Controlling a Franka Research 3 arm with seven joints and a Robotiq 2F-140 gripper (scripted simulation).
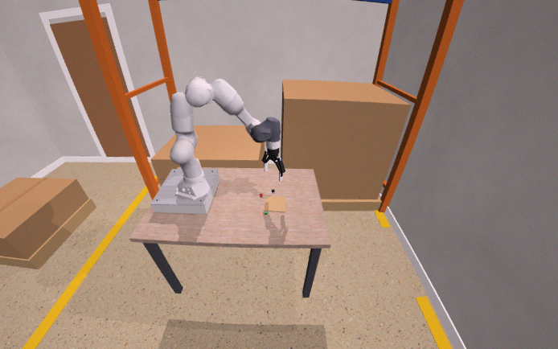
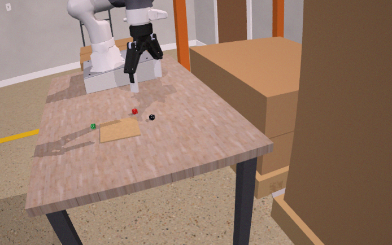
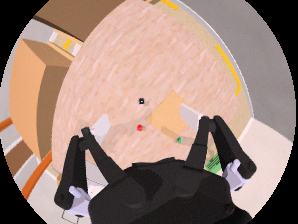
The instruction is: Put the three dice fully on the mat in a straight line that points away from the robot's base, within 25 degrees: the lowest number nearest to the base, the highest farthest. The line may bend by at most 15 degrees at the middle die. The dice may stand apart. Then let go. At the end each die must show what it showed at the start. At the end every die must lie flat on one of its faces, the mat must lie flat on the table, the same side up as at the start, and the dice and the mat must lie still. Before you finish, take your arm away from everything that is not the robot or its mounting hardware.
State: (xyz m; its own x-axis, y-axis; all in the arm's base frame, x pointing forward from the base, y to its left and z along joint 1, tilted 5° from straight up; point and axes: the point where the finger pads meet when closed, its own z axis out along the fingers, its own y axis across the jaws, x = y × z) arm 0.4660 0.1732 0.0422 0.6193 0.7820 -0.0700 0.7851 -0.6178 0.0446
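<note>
Exterior view shows the three dice all on the bare table [image 2: 202, 138], none on the mat [image 2: 118, 130]. The red die [image 2: 134, 111] lies just beside the mat's far edge, the black die [image 2: 151, 117] near the mat's far right corner, and the green die [image 2: 92, 126] just beside the mat's left edge. The gripper [image 2: 146, 82] hangs in the air above the table, roughly over the dice; its fingers are spread wide and nothing is between them. The red die is the nearest to it, but well below.

In the wrist view the red die [image 3: 140, 127] appears between the two fingers, the black die [image 3: 141, 100] beyond it, the green die [image 3: 178, 139] close to the right finger.

The table has a pale wood-grain top and dark square legs. The mat is a thin, flat, tan rectangle. Around the table stand large brown cardboard boxes [image 2: 251, 75] and orange steel posts [image 2: 181, 31], on a speckled floor with yellow lines.
</note>
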